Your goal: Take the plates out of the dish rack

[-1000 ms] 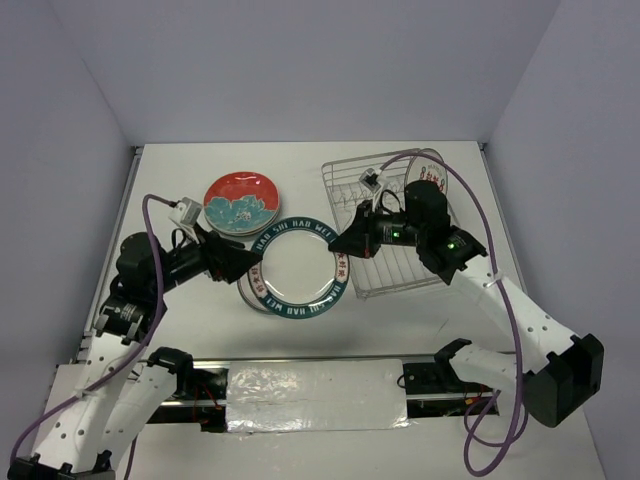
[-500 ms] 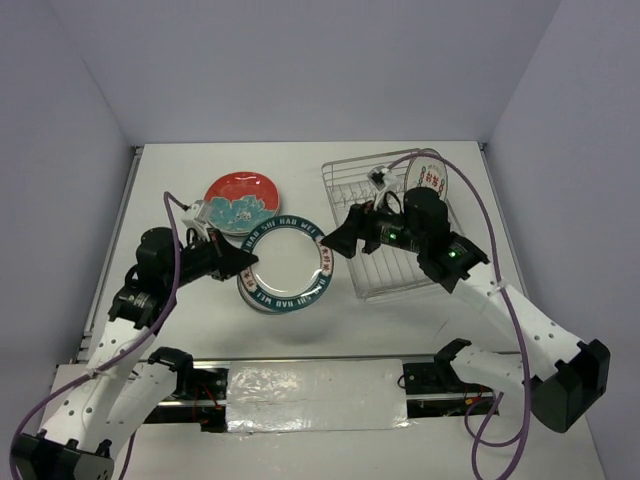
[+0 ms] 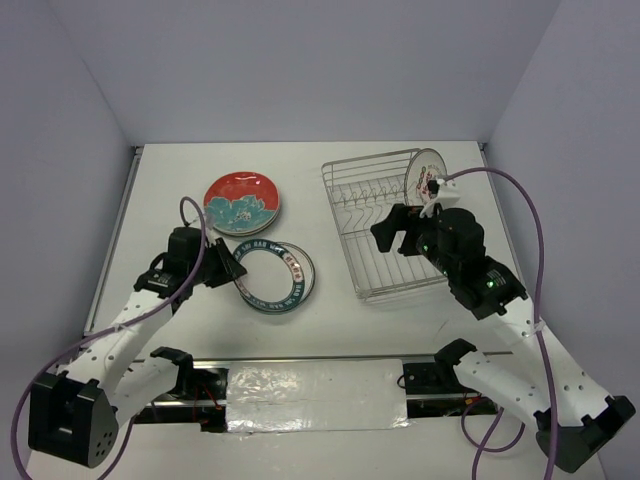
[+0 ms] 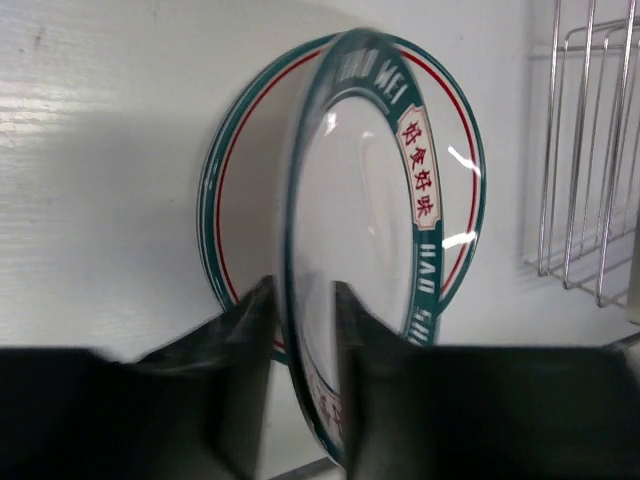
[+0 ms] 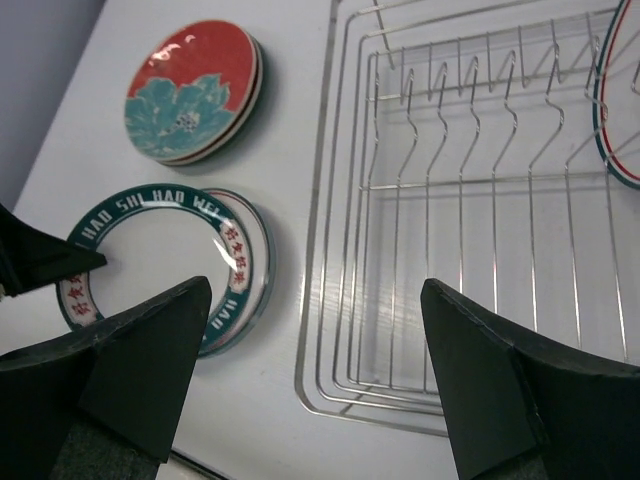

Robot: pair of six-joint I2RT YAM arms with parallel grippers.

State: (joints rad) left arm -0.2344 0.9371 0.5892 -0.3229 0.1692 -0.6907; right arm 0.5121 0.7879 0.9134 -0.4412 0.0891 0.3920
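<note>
A white plate [image 4: 370, 200] with a teal lettered rim leans tilted over a second one [image 4: 240, 200] lying flat on the table. My left gripper [image 4: 300, 290] straddles the tilted plate's near rim, jaws slightly parted, a thin gap on the left side. From above, this pair of plates [image 3: 278, 277] lies left of the dish rack [image 3: 385, 230], with my left gripper [image 3: 238, 272] at their left edge. My right gripper [image 3: 388, 228] hangs wide open over the rack, holding nothing. One plate [image 3: 425, 172] stands upright at the rack's far right. Red flowered plates [image 3: 243, 203] are stacked behind.
In the right wrist view my gripper [image 5: 315, 290] spans the rack's near left corner [image 5: 330, 390], its prongs [image 5: 470, 90] beyond, and the standing plate [image 5: 620, 100] at the right edge. Purple cables loop over both arms. A foil-covered strip [image 3: 315, 395] lies along the near edge.
The right gripper let go of the teal-rimmed plate and drew back over the rack, opening wide. The left gripper closed on the plate, carried it down onto the other, then loosened.
</note>
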